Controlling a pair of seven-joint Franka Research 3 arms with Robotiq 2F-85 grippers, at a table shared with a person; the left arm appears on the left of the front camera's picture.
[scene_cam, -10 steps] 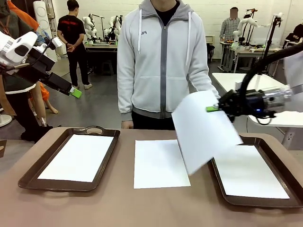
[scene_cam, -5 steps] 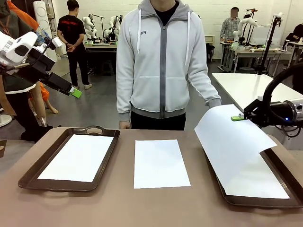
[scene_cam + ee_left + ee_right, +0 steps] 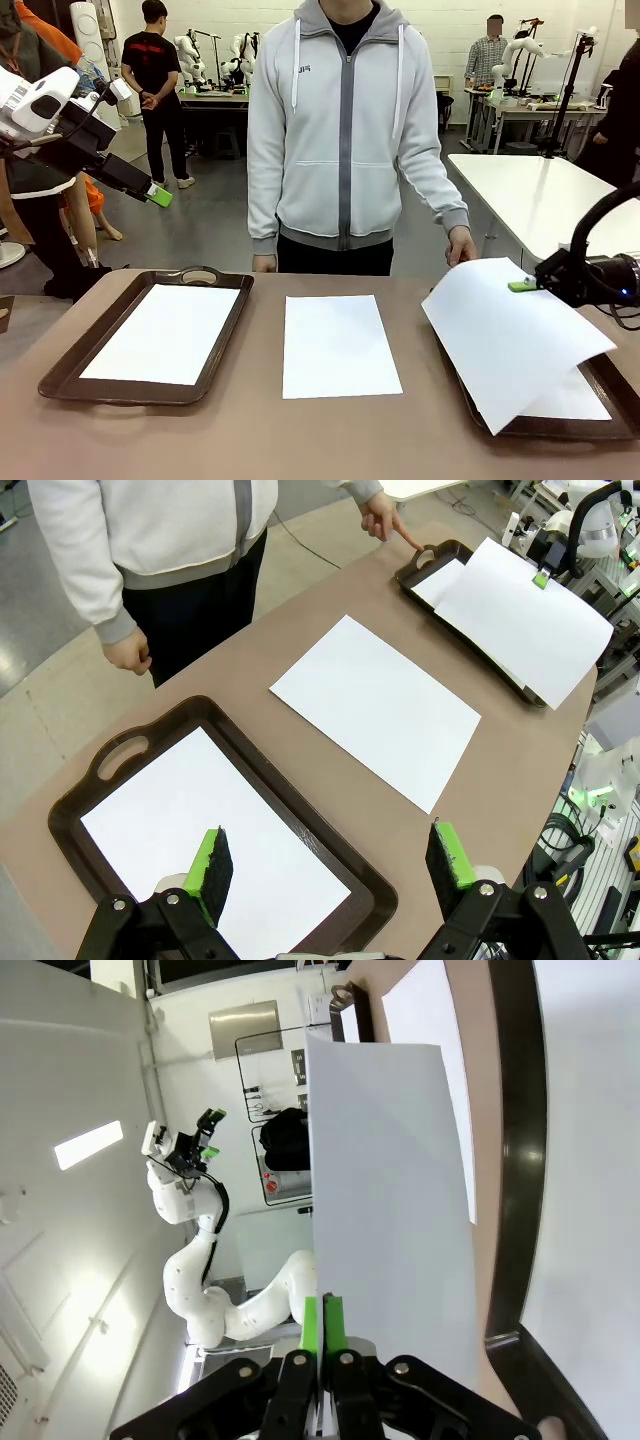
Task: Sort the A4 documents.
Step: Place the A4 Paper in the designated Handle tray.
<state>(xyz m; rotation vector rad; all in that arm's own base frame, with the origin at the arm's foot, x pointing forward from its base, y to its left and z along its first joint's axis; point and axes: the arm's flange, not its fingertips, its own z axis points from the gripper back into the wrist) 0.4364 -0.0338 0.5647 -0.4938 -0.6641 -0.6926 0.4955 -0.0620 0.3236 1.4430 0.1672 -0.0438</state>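
Several white A4 documents show. One sheet (image 3: 165, 333) lies in the left dark brown tray (image 3: 140, 392), and another (image 3: 338, 345) lies flat on the table's middle. My right gripper (image 3: 522, 286) is shut on the edge of a third sheet (image 3: 510, 340), which slopes over the right tray (image 3: 560, 428); a sheet (image 3: 572, 400) lies under it there. In the right wrist view the pads (image 3: 323, 1320) pinch that sheet (image 3: 390, 1210). My left gripper (image 3: 158, 195) hangs high at the left and is open (image 3: 330, 855) above the left tray's sheet (image 3: 190, 840).
A person in a grey hoodie stands at the far side, one hand (image 3: 462, 245) at the right tray's far corner (image 3: 425, 565). A white table (image 3: 530, 195) stands behind on the right. Brown tabletop (image 3: 250, 430) with a white sheet on it lies between the trays.
My right gripper has carried the held sheet to the right and down, from beside the right tray to over it. The person's hand has come down to that tray's far corner. The left arm is still.
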